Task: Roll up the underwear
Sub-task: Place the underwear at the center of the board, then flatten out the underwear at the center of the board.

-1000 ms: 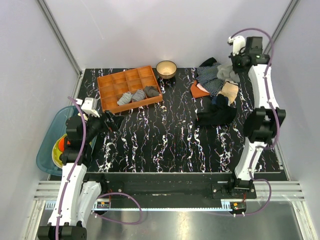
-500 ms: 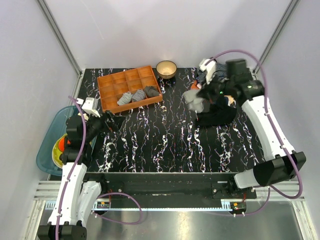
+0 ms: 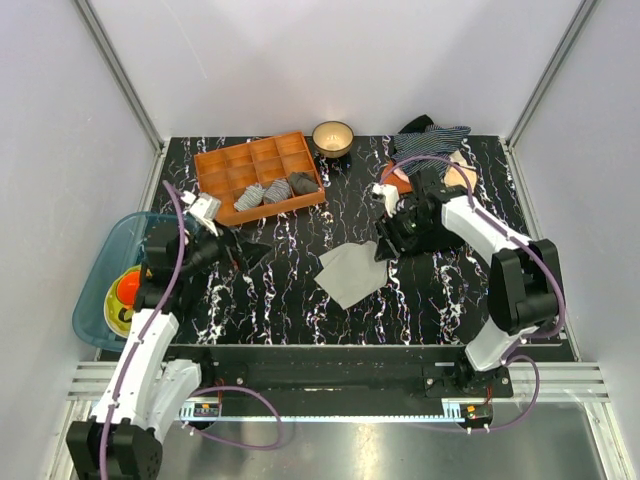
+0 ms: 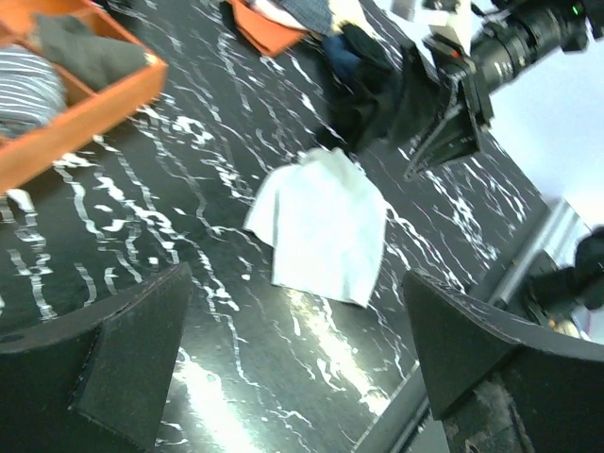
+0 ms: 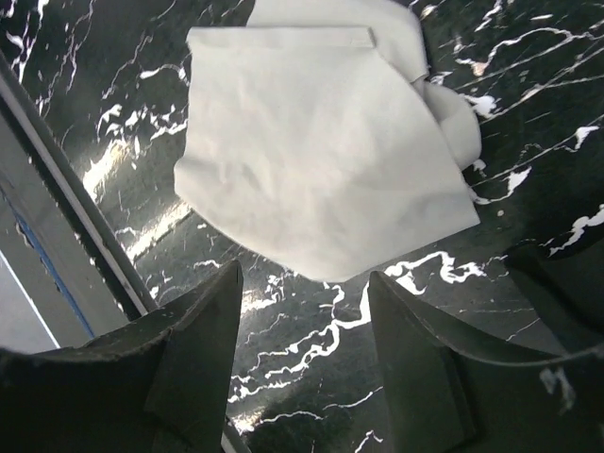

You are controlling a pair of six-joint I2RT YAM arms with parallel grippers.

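Observation:
The underwear [image 3: 352,272] is a plain grey cloth lying loosely spread on the black marbled table, near its middle. In the left wrist view the underwear [image 4: 321,226] lies ahead of the fingers. It fills the upper half of the right wrist view [image 5: 321,142], one corner bunched up. My right gripper [image 3: 384,248] hovers just off the cloth's right edge. Its jaws [image 5: 304,283] are open with only bare table between them. My left gripper [image 3: 240,250] is well to the left of the cloth, wide open [image 4: 294,283] and empty.
An orange compartment tray [image 3: 215,158] at the back left holds rolled striped and dark garments. A bowl [image 3: 333,137] stands beside it. A heap of clothes [image 3: 432,142] and a black garment [image 3: 425,235] lie at the back right. A blue bin [image 3: 100,285] sits off the left edge.
The right arm swung from the back-right heap down to mid-table carrying the grey cloth, then opened and let it drop there. The left gripper shifted slightly toward the middle.

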